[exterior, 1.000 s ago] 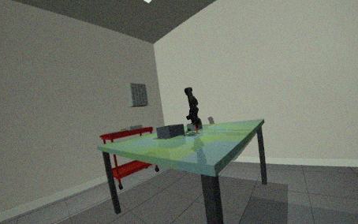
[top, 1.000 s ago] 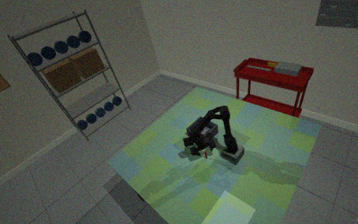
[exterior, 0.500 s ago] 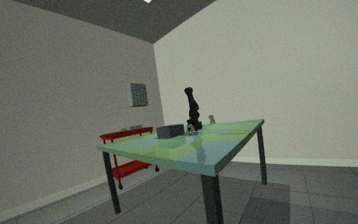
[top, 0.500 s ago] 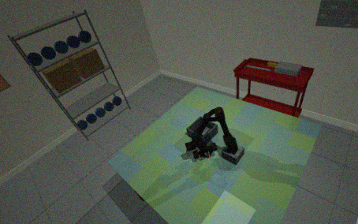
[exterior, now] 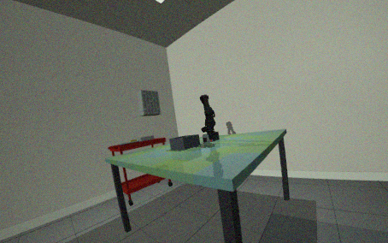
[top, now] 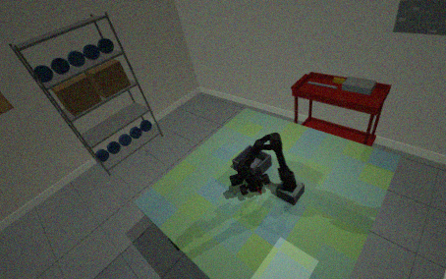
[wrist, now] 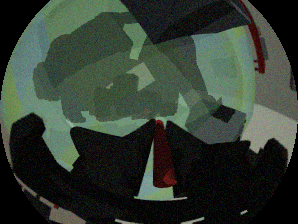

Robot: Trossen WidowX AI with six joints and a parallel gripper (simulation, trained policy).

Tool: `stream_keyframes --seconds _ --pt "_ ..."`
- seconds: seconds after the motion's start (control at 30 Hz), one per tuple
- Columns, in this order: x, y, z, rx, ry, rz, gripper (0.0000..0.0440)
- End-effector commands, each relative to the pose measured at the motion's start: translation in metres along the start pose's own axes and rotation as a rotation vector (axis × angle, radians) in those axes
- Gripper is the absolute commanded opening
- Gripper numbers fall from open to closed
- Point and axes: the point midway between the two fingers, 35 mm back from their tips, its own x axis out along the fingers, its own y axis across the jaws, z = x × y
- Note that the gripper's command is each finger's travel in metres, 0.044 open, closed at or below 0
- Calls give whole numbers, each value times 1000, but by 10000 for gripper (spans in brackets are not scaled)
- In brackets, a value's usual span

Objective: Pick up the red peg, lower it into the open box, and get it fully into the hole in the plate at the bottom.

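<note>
The red peg [wrist: 162,155] [top: 259,192] stands between the fingers, most clearly in the wrist view; in the exterior view only a speck of it shows. My gripper [wrist: 160,123] [top: 256,190] is shut on the peg, with a finger close on each side, low over the table. The open grey box [top: 265,164] [exterior: 185,142] [wrist: 150,20] stands beside the gripper and is cut off at the top of the wrist view. The plate and its hole inside the box are hidden.
The patchwork table [top: 270,223] [exterior: 171,164] carries the arm, whose base [top: 291,193] is to the right of the gripper in the top view. A red cart [top: 339,96] [exterior: 138,145] and a shelf rack [top: 138,84] stand away from the table.
</note>
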Motion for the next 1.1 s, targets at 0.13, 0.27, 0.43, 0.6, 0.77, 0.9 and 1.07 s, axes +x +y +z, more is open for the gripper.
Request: stream_keyframes --seconds 0.13,0.27,0.43,0.6,0.77,0.9,1.07 --pt "-28 -4 16 -4 -48 17 0" --pt "-44 -7 25 -1 -71 21 0" --pt "-63 -11 38 20 -97 34 0" --pt "-81 -13 54 64 -119 50 0" --pt "-93 -16 73 125 -136 62 0" --pt "-98 -18 91 178 -148 73 0" --pt "-102 -21 114 239 -158 87 0"
